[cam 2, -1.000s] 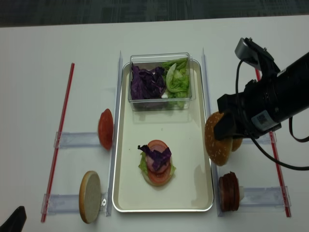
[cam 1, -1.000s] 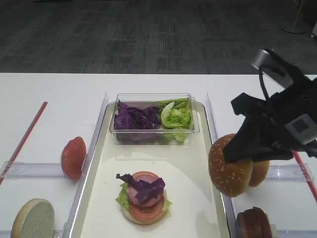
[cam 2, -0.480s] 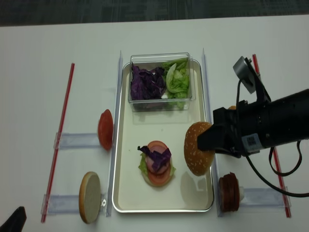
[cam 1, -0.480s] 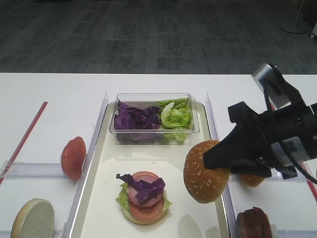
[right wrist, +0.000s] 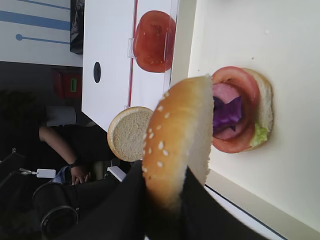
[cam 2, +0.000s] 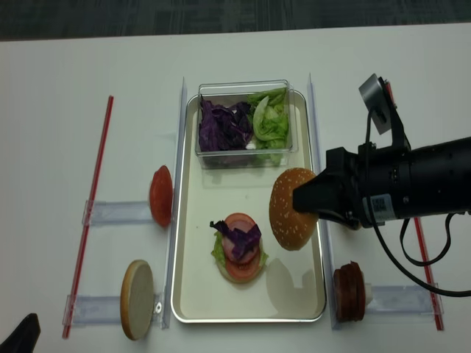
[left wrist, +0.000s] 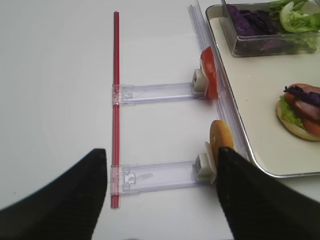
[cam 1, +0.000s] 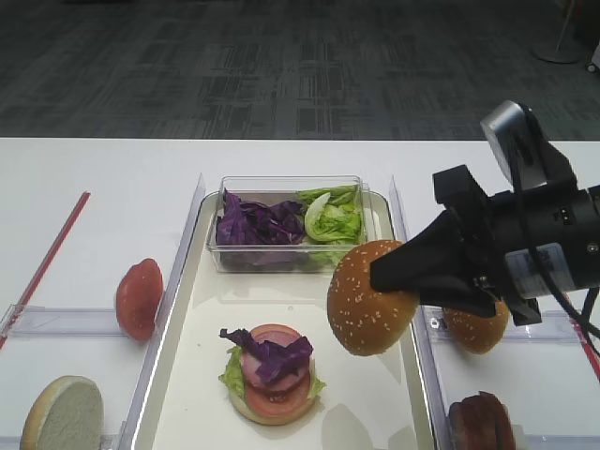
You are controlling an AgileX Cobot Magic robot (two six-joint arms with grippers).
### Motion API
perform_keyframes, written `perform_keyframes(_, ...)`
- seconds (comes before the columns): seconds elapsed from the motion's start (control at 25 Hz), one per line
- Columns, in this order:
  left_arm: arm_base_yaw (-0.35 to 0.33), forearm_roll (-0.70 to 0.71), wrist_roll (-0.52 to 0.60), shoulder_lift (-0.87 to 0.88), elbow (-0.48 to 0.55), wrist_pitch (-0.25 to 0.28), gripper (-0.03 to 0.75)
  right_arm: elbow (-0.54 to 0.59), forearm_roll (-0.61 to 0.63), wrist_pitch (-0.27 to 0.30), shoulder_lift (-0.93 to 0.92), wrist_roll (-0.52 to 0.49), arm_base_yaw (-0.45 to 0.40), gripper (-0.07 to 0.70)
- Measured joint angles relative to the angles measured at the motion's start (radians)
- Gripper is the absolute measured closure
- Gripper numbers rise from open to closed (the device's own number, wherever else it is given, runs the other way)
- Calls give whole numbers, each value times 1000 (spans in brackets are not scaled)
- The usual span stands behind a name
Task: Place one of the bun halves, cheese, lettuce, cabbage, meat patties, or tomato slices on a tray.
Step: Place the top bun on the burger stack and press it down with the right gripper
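a golden-brown sesame bun top (cam 2: 291, 219) hangs on edge above the tray (cam 2: 299, 294), just right of the stack there: pale bun base, lettuce (cam 2: 218, 251), tomato slices (cam 2: 240, 268), pink meat, purple cabbage (cam 2: 237, 234). dark meat patties (cam 2: 349, 291) stand right of the tray.

No legible text or labels.
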Motion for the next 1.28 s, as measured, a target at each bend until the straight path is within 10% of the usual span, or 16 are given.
perform_keyframes(1.28,0,0,0,0,0,0,269,0,185,171,151,-130,0,463)
